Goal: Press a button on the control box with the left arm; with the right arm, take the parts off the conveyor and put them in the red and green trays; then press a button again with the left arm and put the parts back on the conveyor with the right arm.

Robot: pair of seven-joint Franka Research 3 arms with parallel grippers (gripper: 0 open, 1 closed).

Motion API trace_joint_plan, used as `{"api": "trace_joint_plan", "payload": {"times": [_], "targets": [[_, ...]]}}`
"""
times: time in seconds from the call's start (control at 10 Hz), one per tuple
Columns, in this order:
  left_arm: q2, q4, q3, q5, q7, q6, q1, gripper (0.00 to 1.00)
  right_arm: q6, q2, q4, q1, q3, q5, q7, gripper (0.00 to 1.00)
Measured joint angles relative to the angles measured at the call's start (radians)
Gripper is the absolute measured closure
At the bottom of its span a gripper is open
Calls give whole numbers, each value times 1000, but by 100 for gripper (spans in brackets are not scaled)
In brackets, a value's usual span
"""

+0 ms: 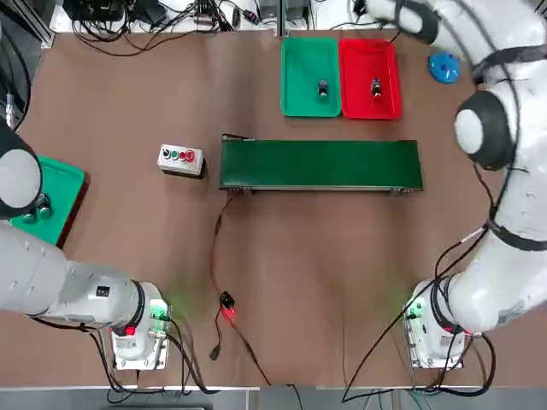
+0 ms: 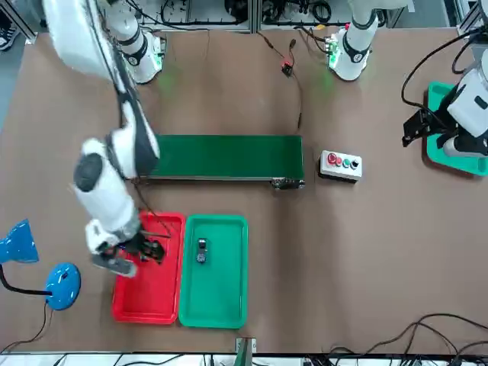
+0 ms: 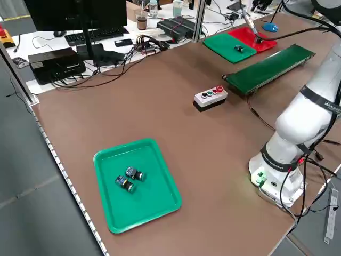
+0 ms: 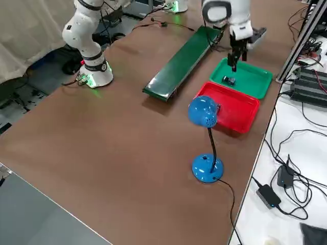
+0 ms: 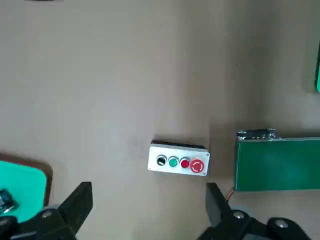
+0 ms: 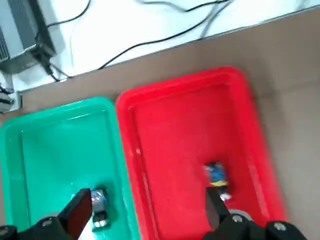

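Fingers [image 6: 215,205] of the right gripper [image 6: 145,207] are spread wide with nothing pinched between them, held above the two trays on the far side of the conveyor [image 1: 320,166] from the arm bases. The green tray [image 1: 299,55] and the red tray [image 1: 359,58] lie side by side there, the green one on the robot's left. One part [image 1: 322,88] rests in the green tray and another part [image 1: 376,88] in the red, each near the tray's end that faces the conveyor. The control box [image 5: 175,166] sits on the table [image 1: 282,299] just past the conveyor's left end, its row of buttons facing up. Farther left of the conveyor, the left gripper [image 5: 147,205] hangs over the table, its fingers also spread and holding nothing. Near it, farthest left from the conveyor, another green tray [image 3: 138,208] carries two small button pieces [image 3: 130,178] lying close together. Beyond the conveyor's right end, past the red tray, stands a blue lamp [image 4: 203,111].
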Motion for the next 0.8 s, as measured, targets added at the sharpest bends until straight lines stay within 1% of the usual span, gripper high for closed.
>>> {"api": "trace_joint_plan", "payload": {"times": [0.1,0.2,0.3,0.4,0.6,0.8], "targets": [[-2,0,0,0,0,-3,1,0,-78,-73,1,-45,0,0,-32,0],[-4,0,0,0,0,-7,1,0,-175,-144,1,-95,2,2,-99,0],[-5,0,0,-1,0,-9,3,0,-267,-207,0,-140,2,12,-178,0],[-5,0,0,-2,0,-12,7,0,-334,-260,-2,-174,3,29,-244,0],[-4,-3,0,-2,0,-15,8,1,-414,-343,-5,-224,9,57,-318,0],[-3,-3,0,-2,0,-15,8,1,-444,-394,-12,-279,53,68,-340,0]]}}
